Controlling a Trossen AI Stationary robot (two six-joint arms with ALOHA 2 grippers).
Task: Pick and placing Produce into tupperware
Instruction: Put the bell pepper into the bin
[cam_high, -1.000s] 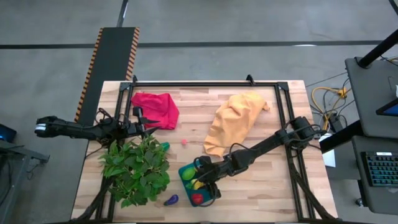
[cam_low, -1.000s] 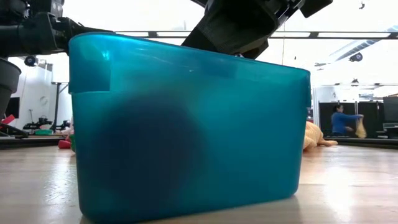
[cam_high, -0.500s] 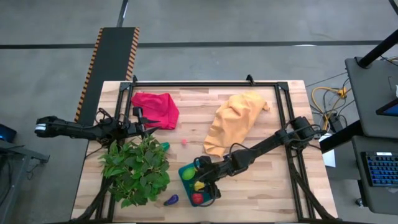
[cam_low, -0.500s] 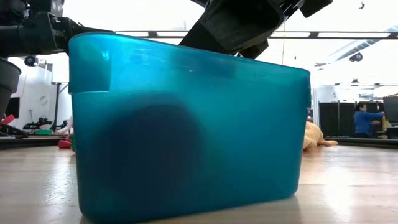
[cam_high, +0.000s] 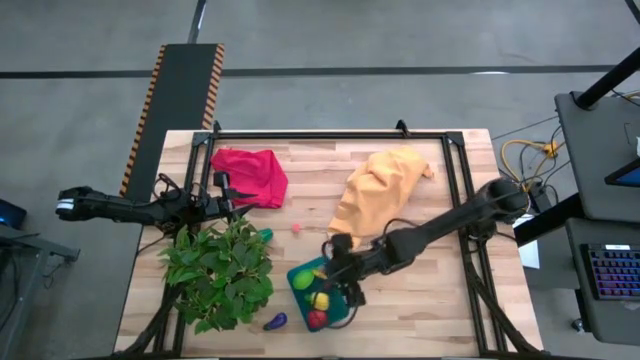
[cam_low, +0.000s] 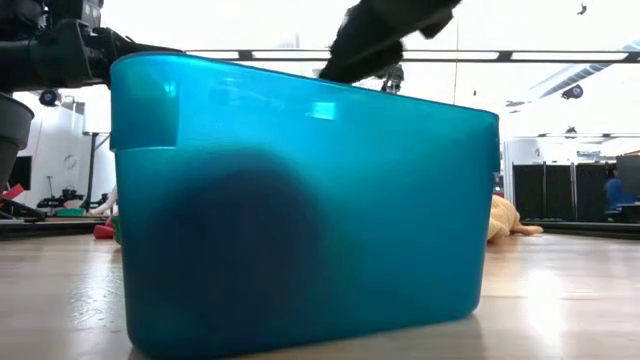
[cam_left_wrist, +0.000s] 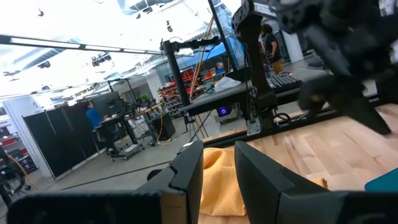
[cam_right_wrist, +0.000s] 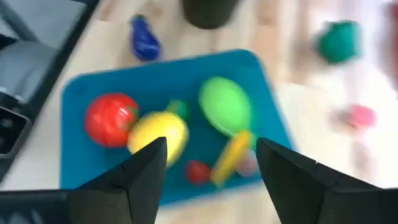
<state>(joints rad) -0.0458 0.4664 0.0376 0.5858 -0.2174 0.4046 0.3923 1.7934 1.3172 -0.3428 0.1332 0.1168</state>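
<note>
From above, a pale wooden table framed by black rails is sitting on a grey concrete floor. Near its front edge the teal tupperware is lying, holding red, yellow and green produce. The right gripper is hovering over the container's back rim with its fingers apart, holding nothing. A purple toy is lying just beside the tupperware, and a small pink one is resting farther back. A leafy plant, a red cloth and a yellow-orange cloth are also spread on the boards. The left gripper is waiting at the left rail, behind the plant.

At table height, the tupperware's translucent wall is filling most of the picture, with a dark rounded shape showing through it. Wooden boards are stretching back toward a bright hall with black partitions.

Through the left wrist camera, the left gripper's two dark fingers are standing a little apart, gripping nothing. Beyond them the yellow-orange cloth is lying on the planks, with a workshop of stands, screens and a distant person behind.

Through the right wrist camera, the right gripper's fingers are spread wide above the tupperware. Inside it a red tomato-like piece, a yellow fruit and a green one are lying close together.
</note>
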